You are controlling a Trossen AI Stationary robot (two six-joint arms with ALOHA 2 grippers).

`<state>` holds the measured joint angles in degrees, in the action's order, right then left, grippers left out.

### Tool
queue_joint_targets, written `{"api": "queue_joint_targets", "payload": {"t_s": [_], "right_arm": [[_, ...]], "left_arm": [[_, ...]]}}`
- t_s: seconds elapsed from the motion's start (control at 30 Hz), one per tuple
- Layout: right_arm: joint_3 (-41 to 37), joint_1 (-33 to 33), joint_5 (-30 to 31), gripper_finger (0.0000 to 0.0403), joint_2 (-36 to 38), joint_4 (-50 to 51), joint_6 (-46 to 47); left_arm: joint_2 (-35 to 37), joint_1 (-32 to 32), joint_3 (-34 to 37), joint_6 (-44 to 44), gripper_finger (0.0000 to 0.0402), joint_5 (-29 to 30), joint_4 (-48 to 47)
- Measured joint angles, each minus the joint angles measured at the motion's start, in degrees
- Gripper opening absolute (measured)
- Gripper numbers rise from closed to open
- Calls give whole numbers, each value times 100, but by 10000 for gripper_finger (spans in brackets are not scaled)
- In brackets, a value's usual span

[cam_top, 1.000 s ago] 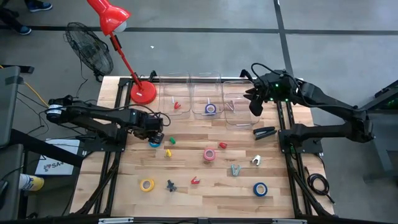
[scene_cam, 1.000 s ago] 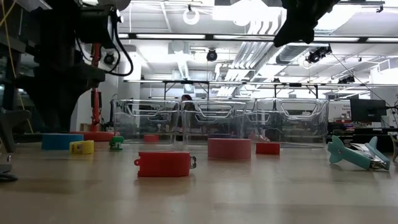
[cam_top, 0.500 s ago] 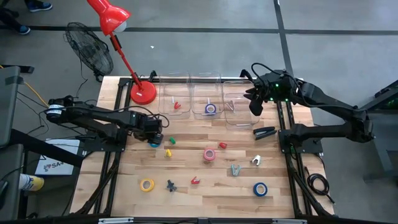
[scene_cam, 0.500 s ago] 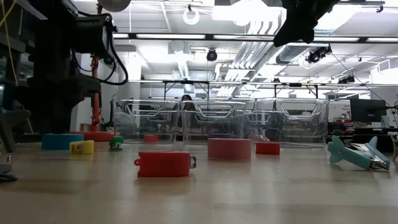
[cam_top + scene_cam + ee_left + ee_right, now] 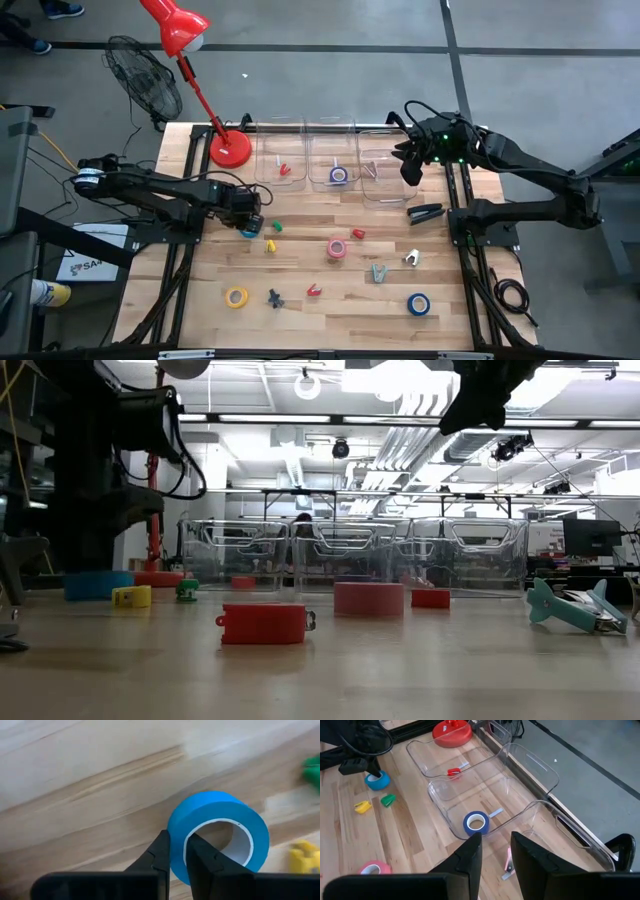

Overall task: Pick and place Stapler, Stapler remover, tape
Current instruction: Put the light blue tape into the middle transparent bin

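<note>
The left pincer (image 5: 177, 852) is down low on the tabletop (image 5: 330, 300) and has closed its two fingers on the wall of a light blue tape roll (image 5: 217, 835), one finger inside the hole and one outside. That is a good way to hold a ring, because the thin wall fits between the fingers. This roll sits near the left side of the tabletop, close to a small yellow thing (image 5: 269, 245) and a small green thing (image 5: 277, 227). The right pincer (image 5: 494, 851) hangs in the air above the clear bins (image 5: 470, 795) with its fingers a little apart and nothing between them; it looks like it is waiting. I count three clear bins in a row at the back. The bins seem to be where things go: a dark blue tape roll (image 5: 476, 822) lies in the middle one. I count five tape rolls: the held one, the one in the bin, a pink one (image 5: 337, 248), a yellow one (image 5: 236, 297), and another blue one (image 5: 417, 304) still lying on the tabletop. A black stapler (image 5: 425, 212) lies near the right arm.
</note>
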<state>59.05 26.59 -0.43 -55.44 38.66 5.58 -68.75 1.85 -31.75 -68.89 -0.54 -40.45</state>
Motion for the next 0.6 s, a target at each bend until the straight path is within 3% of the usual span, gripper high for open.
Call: {"api": "queue_joint_targets", "payload": {"t_s": [0.33, 0.6], "right_arm": [[1, 0, -63, 94, 0, -49, 207], [2, 0, -1165, 94, -9, -634, 313]], "left_arm": [[-2, 0, -319, 786, 29, 306, 885], [-2, 0, -1237, 3047, 29, 1163, 2074]]}}
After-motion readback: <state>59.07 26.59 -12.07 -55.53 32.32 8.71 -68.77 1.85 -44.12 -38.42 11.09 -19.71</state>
